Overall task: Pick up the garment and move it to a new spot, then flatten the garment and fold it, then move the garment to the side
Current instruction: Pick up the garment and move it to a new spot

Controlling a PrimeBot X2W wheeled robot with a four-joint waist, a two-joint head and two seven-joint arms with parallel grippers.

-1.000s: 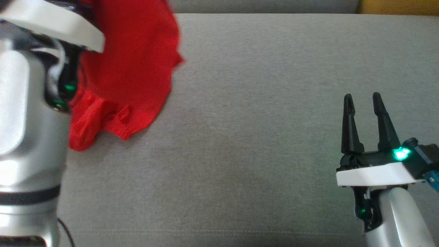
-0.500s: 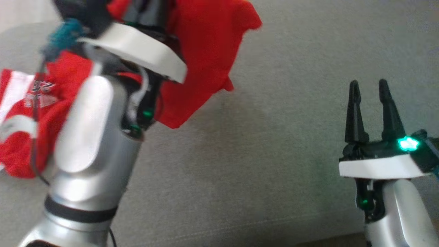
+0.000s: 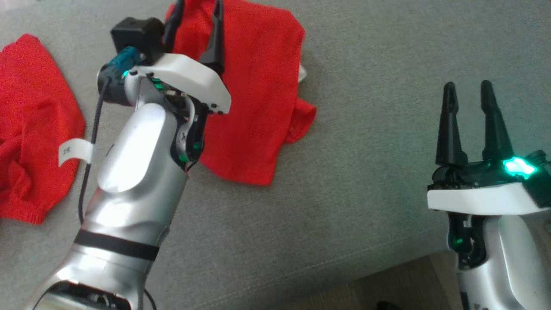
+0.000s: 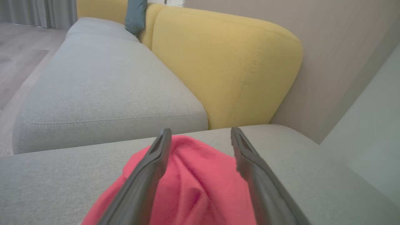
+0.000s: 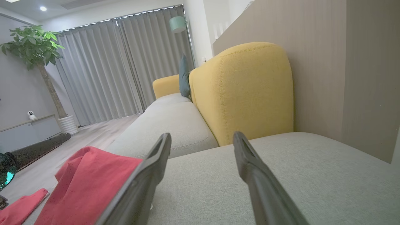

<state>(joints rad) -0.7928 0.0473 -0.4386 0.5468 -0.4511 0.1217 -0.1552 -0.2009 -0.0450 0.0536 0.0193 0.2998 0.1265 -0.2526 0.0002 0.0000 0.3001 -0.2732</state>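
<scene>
The red garment (image 3: 254, 103) lies crumpled on the grey sofa seat (image 3: 379, 86). Another red garment spreads at the left, and my left forearm lies between them. My left gripper (image 3: 196, 17) hangs just above the central heap, open, with nothing pinched. In the left wrist view the garment (image 4: 193, 184) shows between and below the spread fingers of the left gripper (image 4: 200, 140). My right gripper (image 3: 468, 90) stands open over bare cushion at the right, well clear of the cloth. The right wrist view has the right gripper (image 5: 201, 137) open and the garment (image 5: 90, 178) off to its left.
A yellow backrest (image 4: 225, 62) rises behind the seat, with a teal cushion (image 4: 135, 15) further along. The seat's front edge and wooden floor (image 3: 387, 288) are at the lower right. A potted plant (image 5: 34, 47) and grey curtains (image 5: 125, 62) stand across the room.
My left gripper has opened and let go of the garment, which has dropped onto the cushion. The head camera has shifted, so the whole picture has moved. The right gripper stays open.
</scene>
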